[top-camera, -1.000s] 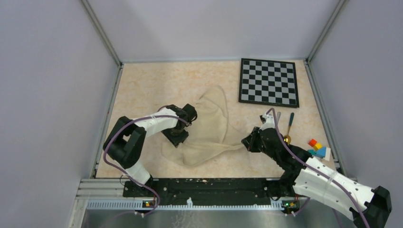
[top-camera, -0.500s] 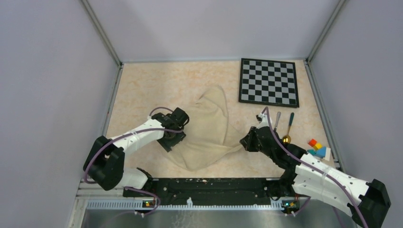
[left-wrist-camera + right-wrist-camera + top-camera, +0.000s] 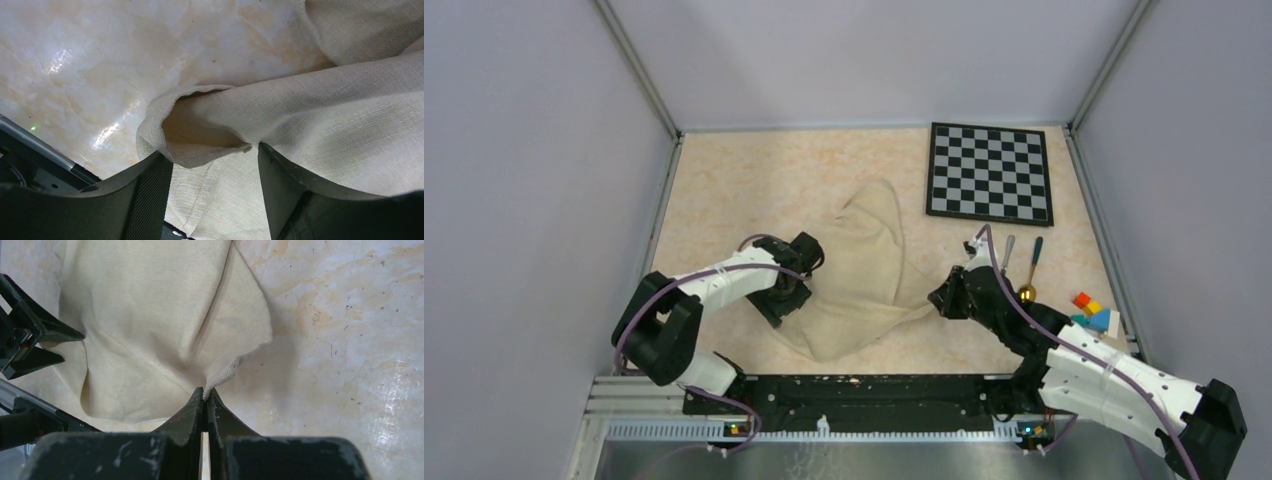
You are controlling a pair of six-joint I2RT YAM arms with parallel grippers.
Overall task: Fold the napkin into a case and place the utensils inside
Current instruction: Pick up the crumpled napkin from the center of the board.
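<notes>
Beige napkin point(image 3: 864, 270), perhaps marble tabletop point(image 3: 754, 170), grey walls point(image 3: 874, 60)

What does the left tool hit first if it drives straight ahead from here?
The napkin: its folded edge sits inside the open left tool, with the table just beyond, though depth is hard to judge.

Bare tabletop point(image 3: 744, 180) lies open left of and beyond the napkin point(image 3: 869, 270). The checkered board point(image 3: 989, 172), knife point(image 3: 1008, 247), spoon point(image 3: 1027, 292) and coloured blocks point(image 3: 1092, 310) crowd the right.

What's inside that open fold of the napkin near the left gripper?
Inside the napkin fold, only its own shaded inner cloth shows. Deeper in is hidden by the top layer.
</notes>
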